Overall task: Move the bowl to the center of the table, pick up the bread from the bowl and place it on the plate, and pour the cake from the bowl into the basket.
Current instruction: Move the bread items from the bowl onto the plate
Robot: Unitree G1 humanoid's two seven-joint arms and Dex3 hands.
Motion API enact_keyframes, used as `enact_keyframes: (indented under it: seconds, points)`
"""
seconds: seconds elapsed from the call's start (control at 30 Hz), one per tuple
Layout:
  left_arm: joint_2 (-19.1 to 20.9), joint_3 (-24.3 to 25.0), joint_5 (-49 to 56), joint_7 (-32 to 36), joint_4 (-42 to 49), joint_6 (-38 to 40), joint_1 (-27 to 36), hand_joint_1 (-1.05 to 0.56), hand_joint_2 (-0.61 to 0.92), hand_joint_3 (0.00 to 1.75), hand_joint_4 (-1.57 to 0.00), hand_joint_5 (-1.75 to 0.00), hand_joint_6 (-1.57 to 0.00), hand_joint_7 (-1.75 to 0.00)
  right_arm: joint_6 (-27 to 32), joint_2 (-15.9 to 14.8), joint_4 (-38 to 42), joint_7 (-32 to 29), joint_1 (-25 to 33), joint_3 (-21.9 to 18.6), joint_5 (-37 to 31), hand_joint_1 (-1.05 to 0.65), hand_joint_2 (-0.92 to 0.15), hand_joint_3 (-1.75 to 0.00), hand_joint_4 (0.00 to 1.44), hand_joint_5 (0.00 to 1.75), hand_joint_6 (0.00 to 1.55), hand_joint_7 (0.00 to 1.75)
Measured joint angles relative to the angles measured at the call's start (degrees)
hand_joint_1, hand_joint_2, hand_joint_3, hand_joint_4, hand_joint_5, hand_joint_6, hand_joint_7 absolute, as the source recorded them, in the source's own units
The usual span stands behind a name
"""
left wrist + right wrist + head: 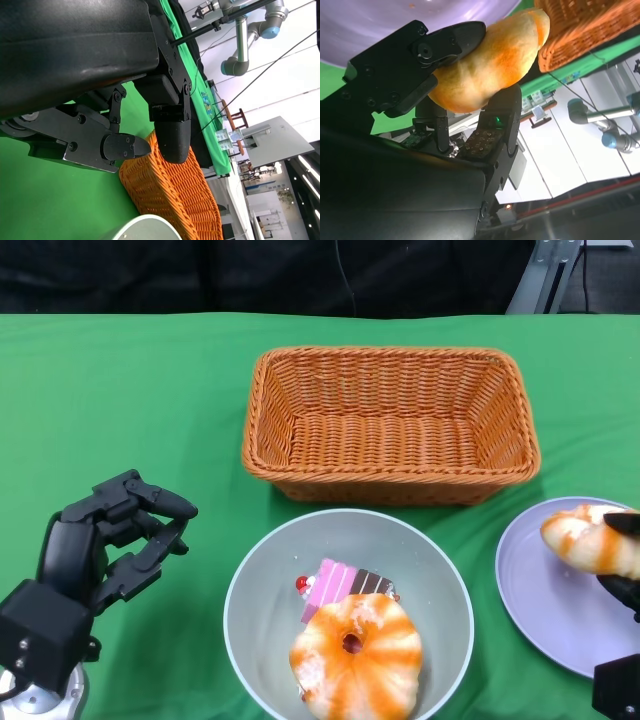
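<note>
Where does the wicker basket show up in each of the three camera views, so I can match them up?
Head view: the basket sits at top center, behind the bowl.
Right wrist view: only its corner shows at the upper right, beside the bread held by the right hand.
Left wrist view: its side fills the lower middle.
Shared landmark: the green tablecloth.

basket (390, 425) orange wicker | bowl (262, 585) grey-green | plate (535, 585) lavender | bread (592, 537) orange-white striped | tablecloth (130, 400) green

Rough woven wicker basket (390, 425)
</note>
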Motion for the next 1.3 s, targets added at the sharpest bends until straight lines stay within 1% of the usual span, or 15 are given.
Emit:
enact_keyframes:
  seconds: [0.17,0.33,0.43,0.57,0.7,0.77,0.83,0.9,0.93,0.97,1.03,1.07,1.17,1.23,1.3]
  points:
    - [0.05,-0.01,0.04,-0.06,-0.82,0.0,0.53,-0.05,0.92,0.35,-0.79,-1.33,-0.82,-1.02,2.24,-0.08,2.59,-0.42,-0.86,2.16,0.01,-0.1,-0.78,-0.23,0.8,1.41,1.07,0.4]
    - [0.07,-0.03,-0.02,-0.18,-1.17,0.01,1.02,-0.04,0.92,0.35,-0.79,-1.33,-0.82,-1.01,3.49,-0.23,5.71,-0.49,-2.24,4.51,0.04,-0.1,-0.79,-0.19,0.81,1.38,1.08,0.37]
    - [0.08,-0.08,0.05,-0.18,-1.17,0.01,1.03,-0.03,0.92,0.37,-0.79,-1.33,-0.83,-1.02,3.94,-0.23,7.27,-0.51,-3.18,6.02,0.08,-0.1,-0.81,-0.13,0.77,1.48,1.1,0.32]
    - [0.08,-0.12,0.24,-0.17,-1.2,0.04,1.03,-0.03,0.92,0.38,-0.79,-1.32,-0.82,-1.02,4.2,-0.23,8.78,-0.07,-4.02,6.92,0.39,-0.1,-0.85,-0.08,0.81,1.33,1.11,0.27]
    - [0.08,-0.13,0.38,-0.16,-1.2,0.04,1.03,-0.03,0.92,0.38,-0.79,-1.32,-0.82,-1.02,4.77,-0.23,9.05,0.12,-4.29,7.99,0.55,-0.1,-0.86,-0.07,0.82,1.29,1.12,0.26]
    - [0.08,-0.13,0.37,-0.17,-1.2,0.04,1.03,-0.03,0.91,0.38,-0.8,-1.32,-0.82,-1.02,5.09,-0.25,8.75,1.49,-4.28,8.35,0.79,-0.13,-0.87,-0.04,0.88,1.08,1.15,0.2]
    - [0.08,-0.14,0.37,-0.17,-1.2,0.04,1.03,-0.03,0.91,0.38,-0.8,-1.32,-0.82,-1.02,5.65,-0.27,8.21,3.12,-4.23,8.59,0.98,-0.13,-0.88,-0.03,0.9,1.03,1.16,0.17]
    - [0.09,-0.16,0.41,-0.17,-1.2,0.04,1.03,-0.04,0.91,0.38,-0.8,-1.32,-0.82,-1.01,7.39,-0.49,6.02,5.48,-3.55,8.6,1.44,-0.23,-0.87,-0.01,0.77,0.87,1.0,0.05]
    - [0.1,-0.18,0.45,-0.17,-1.19,0.03,1.03,-0.04,0.91,0.38,-0.8,-1.32,-0.82,-1.01,8.72,-0.69,4.06,6.94,-2.82,8.56,1.67,-0.29,-0.87,-0.01,0.7,0.63,0.87,0.03]
    - [0.1,-0.2,0.46,-0.18,-1.2,0.02,1.03,-0.04,0.92,0.38,-0.8,-1.32,-0.82,-1.01,10.12,-0.92,1.61,8.75,-1.82,8.41,2.15,-0.4,-0.9,-0.02,0.58,0.34,0.66,0.01]
    - [0.14,-0.18,0.46,-0.18,-1.19,-0.01,1.04,-0.04,0.92,0.37,-0.8,-1.32,-0.82,-1.01,12.85,-1.29,-4.52,13.41,1.25,8.1,3.32,-0.5,-0.91,-0.03,0.47,0.14,0.5,0.0]
    - [0.14,-0.21,0.47,-0.18,-1.2,-0.03,1.05,-0.04,0.91,0.37,-0.79,-1.32,-0.82,-1.01,14.15,-1.33,-7.95,15.74,3.16,7.94,3.77,-0.57,-0.92,-0.09,0.36,0.06,0.4,0.0]
    - [0.19,-0.19,0.47,-0.18,-1.15,0.0,1.05,-0.04,0.92,0.37,-0.79,-1.32,-0.82,-1.01,16.66,-1.28,-17.1,20.65,7.82,7.24,5.22,-0.64,-0.92,-0.15,0.22,0.01,0.31,0.0]
    - [0.24,-0.2,0.47,-0.18,-1.11,0.0,1.05,-0.04,0.92,0.37,-0.79,-1.33,-0.82,-1.01,17.83,-1.27,-21.33,22.53,9.51,6.14,5.82,-0.64,-0.92,-0.16,0.2,0.0,0.3,0.0]
    - [0.28,-0.23,0.48,-0.18,-1.08,-0.01,1.01,-0.04,0.92,0.37,-0.78,-1.33,-0.82,-1.01,19.18,-1.29,-24.39,24.0,10.54,5.44,6.1,-0.67,-0.92,-0.19,0.14,0.0,0.29,0.0]
